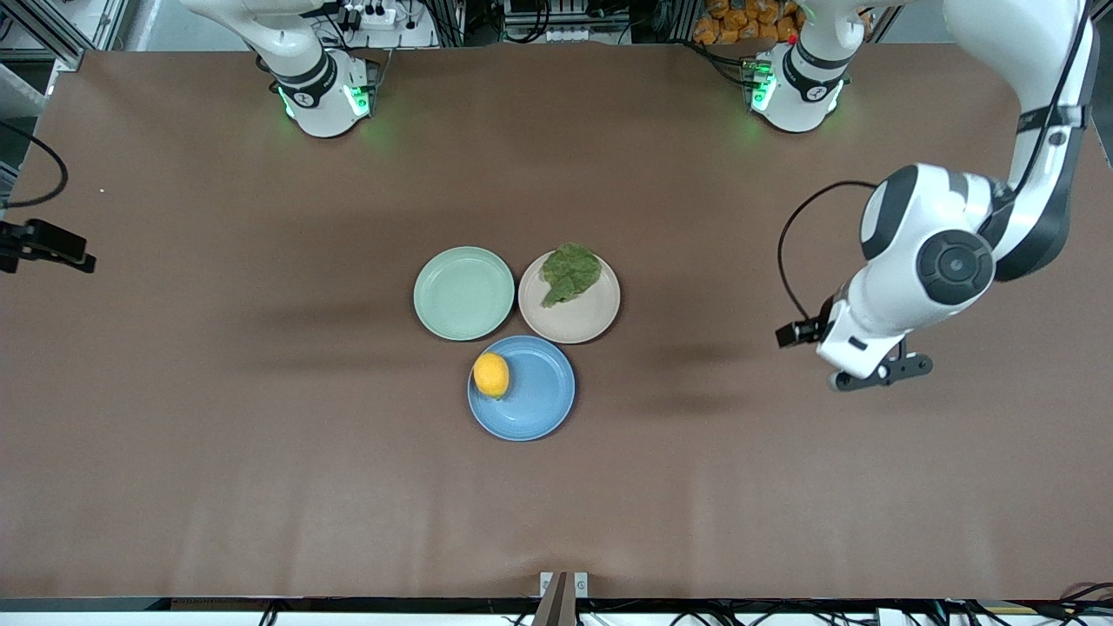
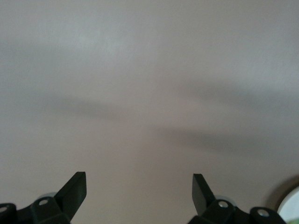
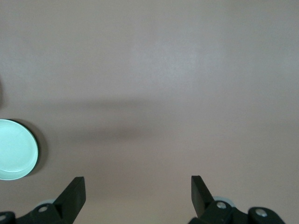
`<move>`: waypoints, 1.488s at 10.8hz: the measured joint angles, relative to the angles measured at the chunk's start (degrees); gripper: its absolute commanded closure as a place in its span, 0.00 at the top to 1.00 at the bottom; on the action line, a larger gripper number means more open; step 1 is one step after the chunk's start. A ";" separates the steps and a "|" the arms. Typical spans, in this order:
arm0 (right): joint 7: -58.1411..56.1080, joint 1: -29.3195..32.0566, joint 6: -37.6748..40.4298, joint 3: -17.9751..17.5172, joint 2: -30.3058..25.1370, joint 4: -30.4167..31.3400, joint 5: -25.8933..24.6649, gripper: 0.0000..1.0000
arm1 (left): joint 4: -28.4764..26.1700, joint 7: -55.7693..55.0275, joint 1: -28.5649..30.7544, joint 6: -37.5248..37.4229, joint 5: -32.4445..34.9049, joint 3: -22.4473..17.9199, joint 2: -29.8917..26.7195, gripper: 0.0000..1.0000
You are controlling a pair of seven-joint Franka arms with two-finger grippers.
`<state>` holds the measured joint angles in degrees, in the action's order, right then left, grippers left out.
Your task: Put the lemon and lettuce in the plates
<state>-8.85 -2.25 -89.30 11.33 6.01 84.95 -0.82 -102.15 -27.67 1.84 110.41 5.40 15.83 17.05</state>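
A small oval yellow lemon [image 1: 491, 375] lies on the round blue plate [image 1: 539, 400]; a wrinkly dark green lettuce leaf [image 1: 569, 273] lies on the beige-pink plate [image 1: 583, 317]. Left gripper [image 1: 878, 374] and right gripper [image 3: 138, 196] hang over bare brown worktop [image 1: 217, 435], jaws released and empty.

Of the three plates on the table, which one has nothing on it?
The mint-green plate, toward the right arm's end of the group, has nothing on it. The beige-pink plate beside it holds the lettuce, and the blue plate holds the lemon.
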 measured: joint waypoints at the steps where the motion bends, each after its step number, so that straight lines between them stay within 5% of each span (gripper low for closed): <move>1: 0.59 0.00 0.10 -0.01 -0.70 -0.33 -0.03 1.00 | -4.08 0.62 -1.09 -0.08 -1.33 -1.47 -3.04 1.00; 4: 4.12 -0.05 0.11 -0.26 -1.93 -1.44 -0.01 1.00 | -12.12 0.63 -4.53 -0.05 -5.92 -3.81 -9.68 1.00; 7: 5.31 -0.11 0.19 -0.26 -2.36 -1.82 -0.01 1.00 | -12.45 0.63 -5.60 0.53 -6.60 -4.68 -12.18 1.00; 12: 5.33 -0.44 0.45 -0.63 -2.38 -1.74 -0.01 1.00 | -3.94 6.39 -5.61 -0.01 -6.55 -7.93 -18.80 1.00; 16: 5.33 -0.89 0.84 -1.61 -2.52 -1.77 0.00 1.00 | 3.43 10.95 -6.31 -10.89 -5.24 -7.91 -22.25 1.00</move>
<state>-3.52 -3.15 -88.46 9.72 3.50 83.18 -0.81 -98.72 -16.71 -4.46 99.51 0.16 7.91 -5.20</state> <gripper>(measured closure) 0.000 0.000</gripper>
